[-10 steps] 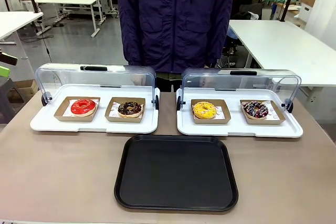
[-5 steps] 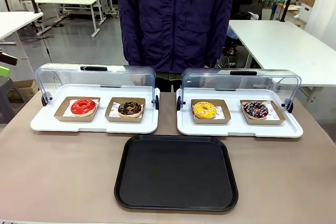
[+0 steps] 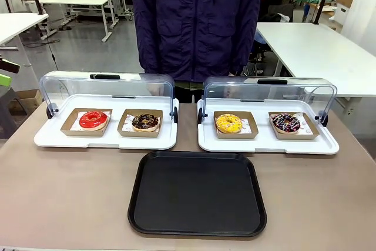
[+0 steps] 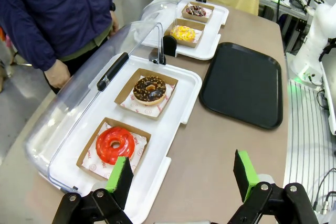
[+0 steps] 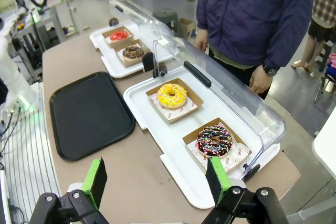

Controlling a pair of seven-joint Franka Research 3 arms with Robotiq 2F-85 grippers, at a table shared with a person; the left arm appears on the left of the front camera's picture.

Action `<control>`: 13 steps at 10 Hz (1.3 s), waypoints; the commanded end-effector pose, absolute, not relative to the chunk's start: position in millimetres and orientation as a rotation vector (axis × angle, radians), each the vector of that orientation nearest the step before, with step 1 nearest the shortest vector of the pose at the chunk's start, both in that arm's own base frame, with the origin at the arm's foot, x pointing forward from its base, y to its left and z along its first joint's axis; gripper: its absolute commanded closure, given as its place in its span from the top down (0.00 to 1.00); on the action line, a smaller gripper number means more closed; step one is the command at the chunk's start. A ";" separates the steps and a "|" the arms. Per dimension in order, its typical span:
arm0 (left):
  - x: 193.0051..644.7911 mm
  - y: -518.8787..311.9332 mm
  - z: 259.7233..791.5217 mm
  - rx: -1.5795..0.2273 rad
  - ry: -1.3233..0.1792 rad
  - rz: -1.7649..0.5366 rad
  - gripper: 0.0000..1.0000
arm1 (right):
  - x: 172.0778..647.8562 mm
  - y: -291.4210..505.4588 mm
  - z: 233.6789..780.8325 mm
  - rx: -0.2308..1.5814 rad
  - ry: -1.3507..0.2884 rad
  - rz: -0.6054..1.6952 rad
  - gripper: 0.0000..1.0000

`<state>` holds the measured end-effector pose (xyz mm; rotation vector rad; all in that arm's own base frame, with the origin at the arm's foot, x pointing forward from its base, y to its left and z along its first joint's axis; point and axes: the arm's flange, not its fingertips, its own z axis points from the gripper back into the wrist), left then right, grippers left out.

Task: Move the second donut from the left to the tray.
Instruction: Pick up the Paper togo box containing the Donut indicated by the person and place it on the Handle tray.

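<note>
Our left pincer (image 4: 182,174) and right pincer (image 5: 156,179) hover wide open over the bench (image 3: 70,192). We see the tan-crumbed chocolate donut (image 3: 145,121) in its cardboard holder (image 3: 140,134), behind the black tray (image 3: 197,195).

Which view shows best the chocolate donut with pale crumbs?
The left wrist view: the chocolate donut lies near and is seen from above, crumbs clear. The front view shows it smaller, at a low angle; the right wrist view shows it far off and tiny.
</note>
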<state>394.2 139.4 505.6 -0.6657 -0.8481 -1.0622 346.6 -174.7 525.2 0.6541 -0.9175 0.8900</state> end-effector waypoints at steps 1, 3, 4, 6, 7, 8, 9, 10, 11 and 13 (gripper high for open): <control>396.1 140.0 506.1 -0.675 -0.878 -1.079 1.00 | 350.4 -175.7 527.9 0.654 -0.951 0.908 1.00; 396.1 140.0 506.1 -0.675 -0.878 -1.079 1.00 | 350.4 -175.7 527.9 0.654 -0.951 0.908 1.00; 396.1 140.0 506.1 -0.675 -0.878 -1.079 1.00 | 350.4 -175.7 527.9 0.654 -0.951 0.908 1.00; 396.1 140.0 506.1 -0.675 -0.878 -1.079 1.00 | 350.4 -175.7 527.9 0.654 -0.951 0.908 1.00; 396.1 140.0 506.1 -0.675 -0.878 -1.079 1.00 | 350.4 -175.7 527.9 0.654 -0.951 0.908 1.00; 396.1 140.0 506.1 -0.675 -0.878 -1.079 1.00 | 350.4 -175.7 527.9 0.654 -0.951 0.908 1.00; 396.1 140.0 506.1 -0.675 -0.878 -1.079 1.00 | 350.4 -175.7 527.9 0.654 -0.951 0.908 1.00; 396.1 140.0 506.1 -0.675 -0.878 -1.079 1.00 | 350.4 -175.7 527.9 0.654 -0.951 0.908 1.00; 396.1 140.0 506.1 -0.675 -0.878 -1.079 1.00 | 350.4 -175.7 527.9 0.654 -0.951 0.908 1.00; 396.1 140.0 506.1 -0.675 -0.878 -1.079 1.00 | 350.4 -175.7 527.9 0.654 -0.951 0.908 1.00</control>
